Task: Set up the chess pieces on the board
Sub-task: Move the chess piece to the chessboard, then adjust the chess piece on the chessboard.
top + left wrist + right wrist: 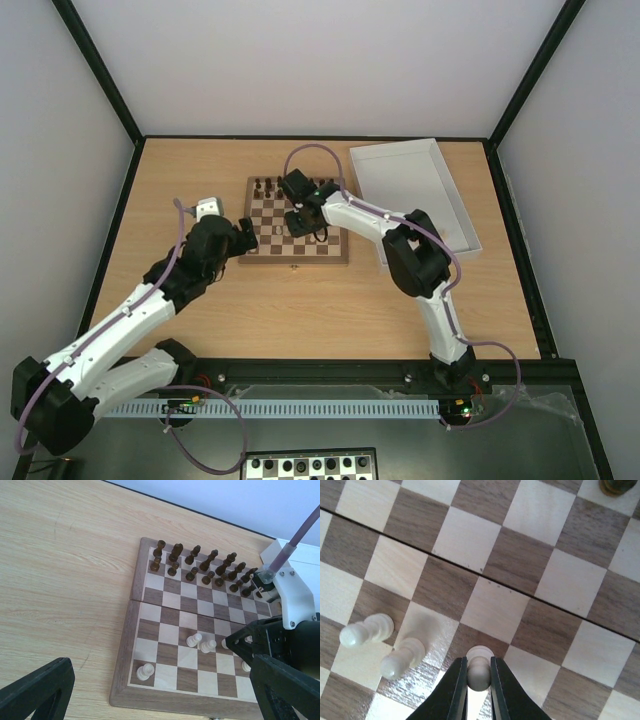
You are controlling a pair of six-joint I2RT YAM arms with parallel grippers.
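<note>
A square wooden chessboard [295,258] with brown and cream squares lies in the middle of a light wood table [300,310], seen from above. The right arm reaches over it. The right claw [479,664] is drawn in narrow around a small pale pawn [480,675], with one black finger on each side, over the half of the board away from the dark pieces. It cannot be told whether the pawn touches the board.

In the right wrist view, two more pale pieces [402,657] stand close together on neighbouring squares just left of that pawn. In the left wrist view, another pale piece [145,671] stands alone on the near left corner square. Dark brown pieces [200,562] fill two rows along the far edge.

The left claw [245,235] hovers beside the board's left edge. Its fingers [35,692] are spread wide with nothing between them. A white rectangular tray [415,190] lies on the table near the board's right side.
</note>
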